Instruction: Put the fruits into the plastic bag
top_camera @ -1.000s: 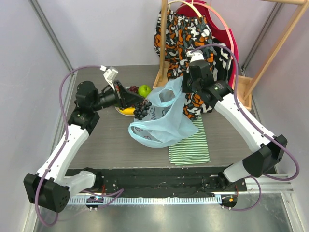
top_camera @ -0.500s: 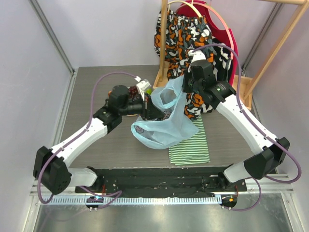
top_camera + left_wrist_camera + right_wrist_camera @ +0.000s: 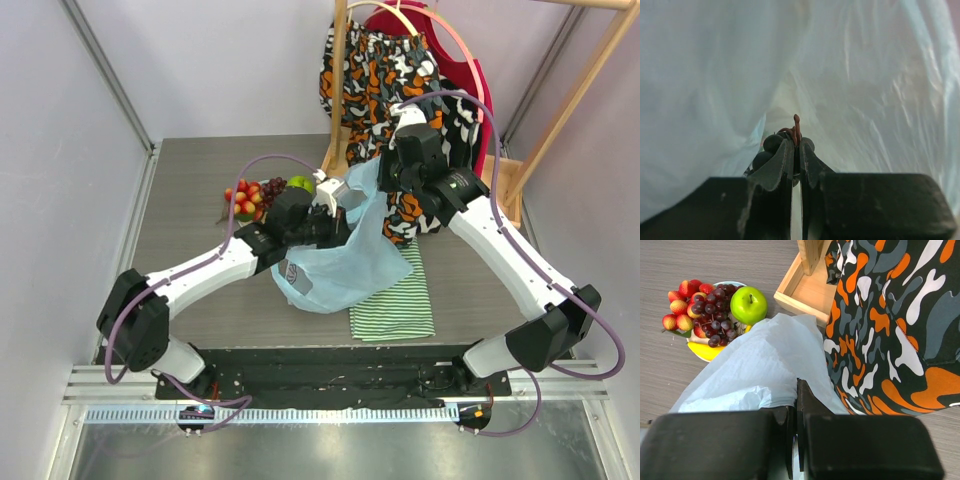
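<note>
Change since earlier frame: left arm has been swung from the plate side across to the bag, and the left end effector has been carried in through the bag mouth. The held bunch is no longer seen from above.
Step in hand: grape bunch is judged to be on the point of being let go inside the bag.
Left end effector: jaws are nearly closed and pinched on the brown stem of the grape bunch. Dark grapes are seen just behind the fingertips, with pale film on every side.
Right end effector: jaws are fully closed on the upper edge of the bag, which is held lifted off the surface with its mouth turned toward the left arm.
Technique: release is best made now that the bunch has been carried past the rim. The arm should then be drawn back along the entry line, with the right hold left unchanged.
Risk: thin film may be snagged by the fingers on withdrawal.
Fruit remaining: apple, second grape bunch, lychees and banana are seen on the plate, just beside the bag.
</note>
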